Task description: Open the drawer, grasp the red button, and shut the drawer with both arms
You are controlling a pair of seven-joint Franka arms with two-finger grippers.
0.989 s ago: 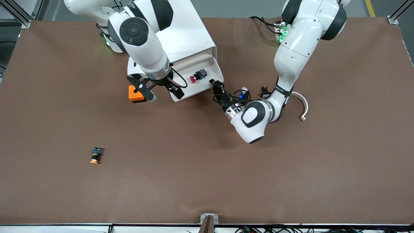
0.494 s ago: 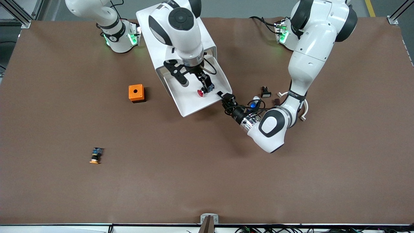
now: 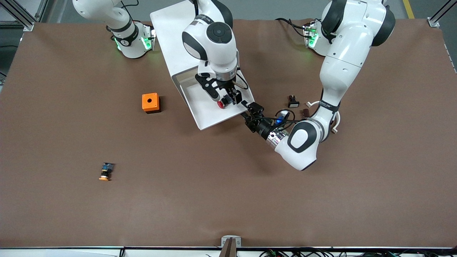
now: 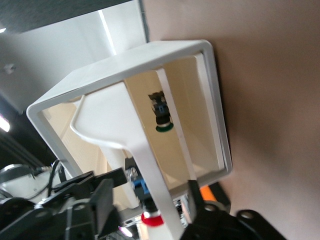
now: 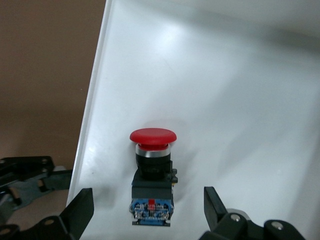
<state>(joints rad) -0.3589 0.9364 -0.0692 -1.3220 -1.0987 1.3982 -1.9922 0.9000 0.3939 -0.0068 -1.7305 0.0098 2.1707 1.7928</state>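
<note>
Brown table (image 3: 71, 214), white cabinet (image 3: 167, 39)

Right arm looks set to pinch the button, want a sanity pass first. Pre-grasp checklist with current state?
1. Drawer pulled out far enough to reach in: ok.
2. Button lying in the drawer, red cap and blue rear both visible: ok.
3. Right gripper open, one finger on each side of the button: ok.
4. Right gripper's fingers low enough to close on the button's black body: cannot tell.
5. Left gripper at the drawer's front edge, fingers apart around the handle: ok; contact with the handle: cannot tell.
6. Nothing else in the drawer near the button: ok in the right wrist view.
</note>
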